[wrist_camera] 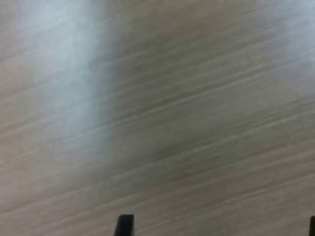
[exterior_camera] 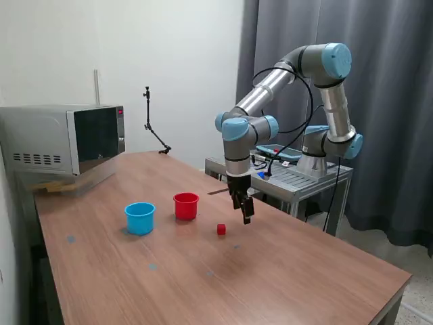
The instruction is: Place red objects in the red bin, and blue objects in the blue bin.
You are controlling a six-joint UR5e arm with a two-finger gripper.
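Note:
One tiny red cube (exterior_camera: 221, 229), a red object, lies on the wooden table (exterior_camera: 284, 271). The red bin (exterior_camera: 186, 206) is a small red cup standing to the exterior view's left of the cube. The blue bin (exterior_camera: 140, 218), a light-blue cup, stands further left. My gripper (exterior_camera: 245, 211) hangs just above the table, a little to the exterior view's right of the red cube and apart from it. In the wrist view only bare wood grain shows, and the gripper (wrist_camera: 218, 228) is open, its two dark fingertips (wrist_camera: 124, 225) far apart with nothing between them. No blue objects are in the wrist view.
A microwave (exterior_camera: 64, 139) sits at the table's far end on the exterior view's left. A thin black stand (exterior_camera: 152, 125) rises at the back edge. A metal cart (exterior_camera: 298, 177) with the arm's base stands behind the table, before a dark curtain.

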